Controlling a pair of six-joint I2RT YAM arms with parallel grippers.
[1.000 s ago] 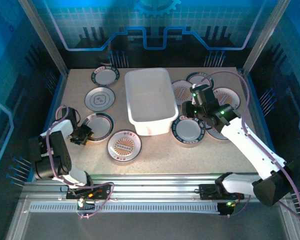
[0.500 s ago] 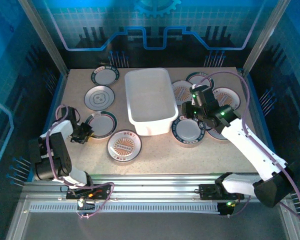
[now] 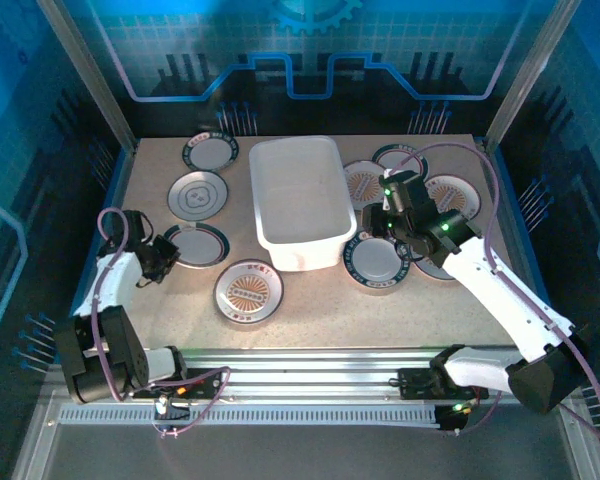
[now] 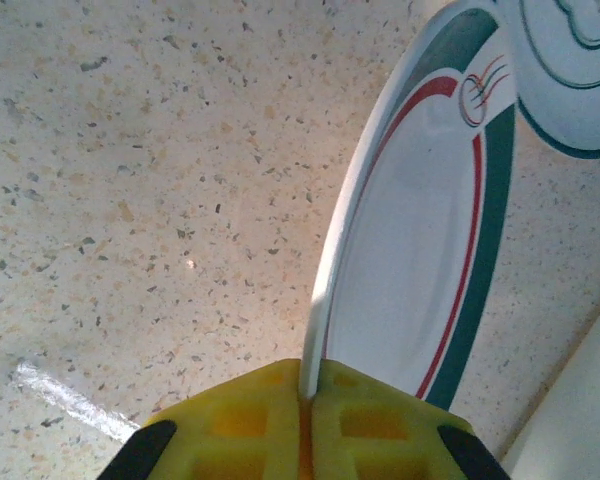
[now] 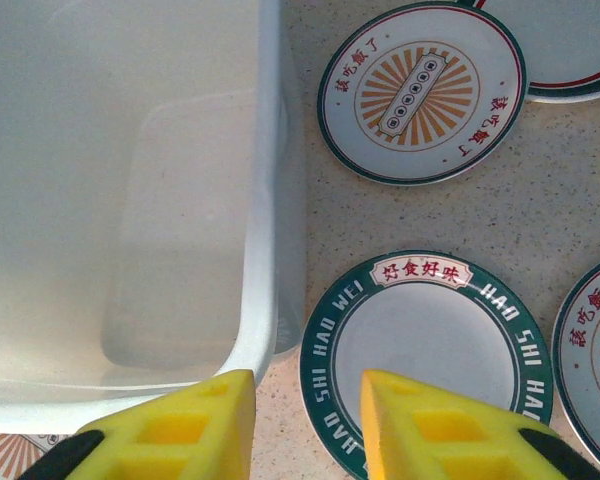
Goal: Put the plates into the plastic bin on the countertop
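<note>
Pinching the rim of a plate (image 4: 420,270) with my left gripper (image 4: 305,400), I have both yellow pads pressed together, with nothing but the thin white edge between them. This plate is white with a green band and a red line inside it. It sits over the left part of the countertop (image 3: 320,305), beside the plastic bin (image 3: 265,215) and outside it. I cannot tell whether its far edge rests on the surface.

My right gripper (image 5: 305,420) hangs partly open with nothing between its fingers. It is above the gap between the bin's near right corner and a green-rimmed plate (image 5: 425,345) that lies flat just beside the bin wall. A sunburst plate (image 5: 420,90) lies farther along the same side. The bin holds no plates.
</note>
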